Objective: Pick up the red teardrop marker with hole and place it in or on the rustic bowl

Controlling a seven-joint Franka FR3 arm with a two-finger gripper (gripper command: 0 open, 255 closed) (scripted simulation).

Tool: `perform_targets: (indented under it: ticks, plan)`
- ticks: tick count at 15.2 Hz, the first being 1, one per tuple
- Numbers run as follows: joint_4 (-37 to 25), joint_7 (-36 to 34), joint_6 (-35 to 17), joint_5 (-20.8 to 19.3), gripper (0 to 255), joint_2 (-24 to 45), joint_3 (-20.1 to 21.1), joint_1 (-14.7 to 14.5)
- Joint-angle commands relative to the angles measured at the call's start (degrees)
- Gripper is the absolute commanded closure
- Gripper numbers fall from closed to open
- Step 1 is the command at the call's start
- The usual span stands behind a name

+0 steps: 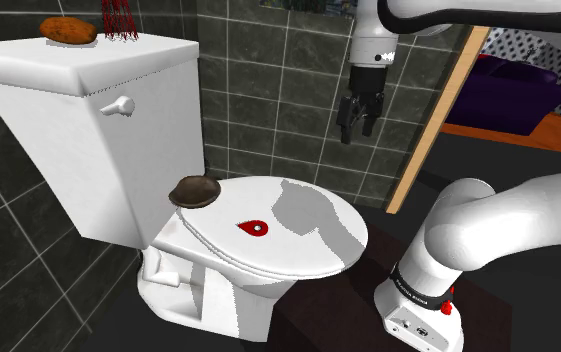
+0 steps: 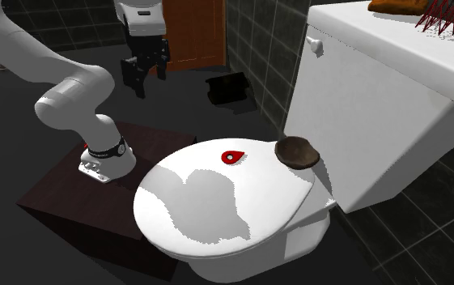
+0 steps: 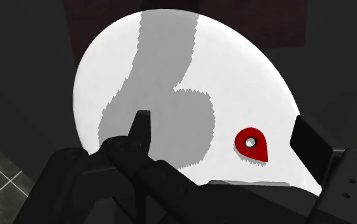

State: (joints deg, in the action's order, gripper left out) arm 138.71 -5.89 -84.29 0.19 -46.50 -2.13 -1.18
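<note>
Standing across the shoulder view, a white toilet point(image 1: 298, 250) with its lid shut is seen, and a white Franka arm point(image 1: 488, 220) is raised at that view's right. Its all-black two-finger gripper point(image 1: 356, 130) is hung well above the lid, fingers spread apart, nothing held. A dark brown rustic bowl point(image 1: 196, 190) is set at the lid's far left edge, and the red teardrop marker with hole point(image 1: 254, 228) is laid flat on the lid, near the bowl's right.

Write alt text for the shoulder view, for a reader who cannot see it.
A small red teardrop marker lies flat on a closed white toilet lid, with a dark brown bowl sitting at the lid's back edge, next to the tank. The black gripper hangs open above the lid, touching neither.
</note>
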Motion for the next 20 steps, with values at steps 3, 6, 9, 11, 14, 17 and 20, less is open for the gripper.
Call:
perform_targets:
  ticks: [3, 6, 9, 11, 14, 17, 20]
  plan:
    - [2.42, 1.00, -4.45, 0.08, 0, 1.55, 0.26, -0.81]
    - [5.50, 2.47, -11.27, 0.22, 0, 4.56, 0.67, -2.04]
    - [7.88, 3.91, -18.22, 0.39, 0, 8.41, 1.13, -3.28]
    - [9.06, 4.86, -22.90, 0.51, 0, 11.42, 1.47, -4.08]
    - [10.19, 6.25, -29.92, 0.68, 0, 16.57, 2.01, -5.28]
    - [10.54, 7.57, -36.82, 0.81, 0, 22.38, 2.62, -6.42]
    - [10.11, 8.81, -43.45, 0.83, 0, 28.70, 3.29, -7.48]
